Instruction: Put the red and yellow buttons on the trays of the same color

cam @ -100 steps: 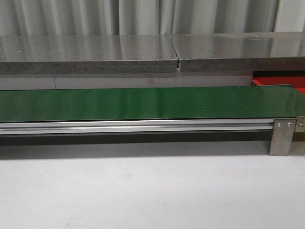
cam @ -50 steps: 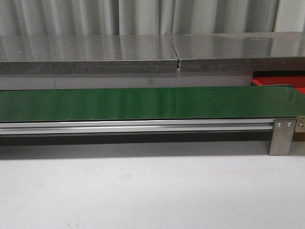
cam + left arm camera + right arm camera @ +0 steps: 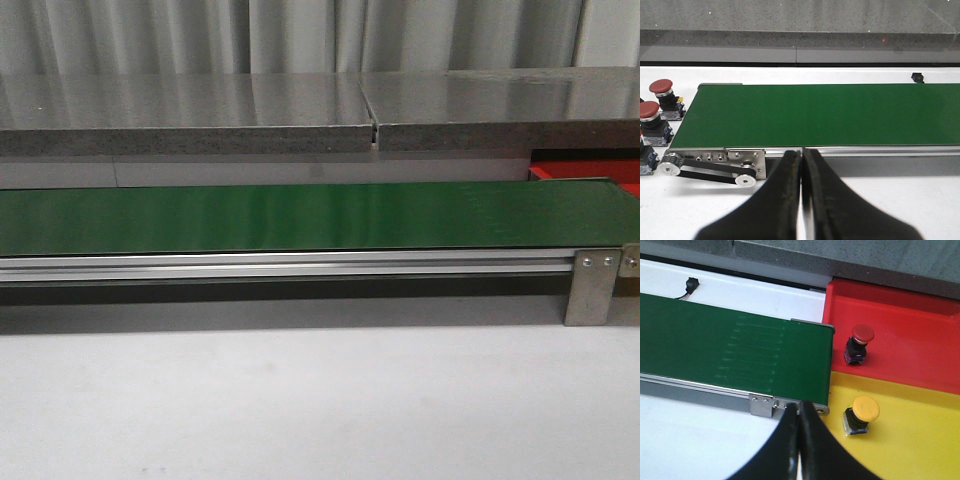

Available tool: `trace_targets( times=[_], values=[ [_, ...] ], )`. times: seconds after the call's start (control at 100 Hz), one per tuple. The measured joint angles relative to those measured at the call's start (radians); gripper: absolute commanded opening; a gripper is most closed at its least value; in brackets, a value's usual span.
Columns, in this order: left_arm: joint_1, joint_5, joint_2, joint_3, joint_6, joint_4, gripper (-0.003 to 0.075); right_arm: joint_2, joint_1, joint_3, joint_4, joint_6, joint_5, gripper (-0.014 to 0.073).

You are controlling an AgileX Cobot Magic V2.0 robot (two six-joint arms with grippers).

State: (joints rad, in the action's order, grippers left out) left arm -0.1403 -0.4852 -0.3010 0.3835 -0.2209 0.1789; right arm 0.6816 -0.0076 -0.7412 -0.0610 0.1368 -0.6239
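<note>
In the left wrist view, two red buttons (image 3: pixel 661 88) (image 3: pixel 649 111) stand on the white table beside the end of the green belt (image 3: pixel 815 115); a third body shows at the frame edge. My left gripper (image 3: pixel 802 153) is shut and empty, in front of the belt rail. In the right wrist view, a red button (image 3: pixel 862 334) stands on the red tray (image 3: pixel 905 315) and a yellow button (image 3: pixel 865 409) on the yellow tray (image 3: pixel 910 455). My right gripper (image 3: pixel 800 406) is shut and empty by the belt's end. Neither gripper shows in the front view.
The green belt (image 3: pixel 300 215) spans the front view, with a metal bracket (image 3: pixel 590 288) at its right end and a corner of the red tray (image 3: pixel 590 172) behind. A grey ledge (image 3: pixel 200 120) runs along the back. A small black sensor (image 3: pixel 690 284) lies behind the belt.
</note>
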Motion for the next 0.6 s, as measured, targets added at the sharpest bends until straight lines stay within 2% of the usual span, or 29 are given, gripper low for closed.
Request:
trace_targets(
  times=[0.05,0.18,0.24,0.49,0.6],
  values=[
    [0.000,0.000,0.000,-0.001,0.000,0.000,0.0246,0.000,0.000,0.000,0.000,0.000,0.000,-0.0068],
    [0.000,0.002,0.000,-0.002,0.000,0.005,0.0587,0.000,0.000,0.000,0.000,0.000,-0.002,-0.0068],
    [0.000,0.002,0.000,-0.002,0.000,0.005,0.0658,0.000,0.000,0.000,0.000,0.000,-0.002,-0.0068],
    [0.000,0.004,0.000,-0.002,0.000,0.007,0.0672,0.000,0.000,0.000,0.000,0.000,-0.002,-0.0068],
    [0.005,0.004,-0.010,0.005,-0.056,0.029,0.0672,0.000,0.000,0.000,0.000,0.000,-0.002,-0.0068]
  ],
)
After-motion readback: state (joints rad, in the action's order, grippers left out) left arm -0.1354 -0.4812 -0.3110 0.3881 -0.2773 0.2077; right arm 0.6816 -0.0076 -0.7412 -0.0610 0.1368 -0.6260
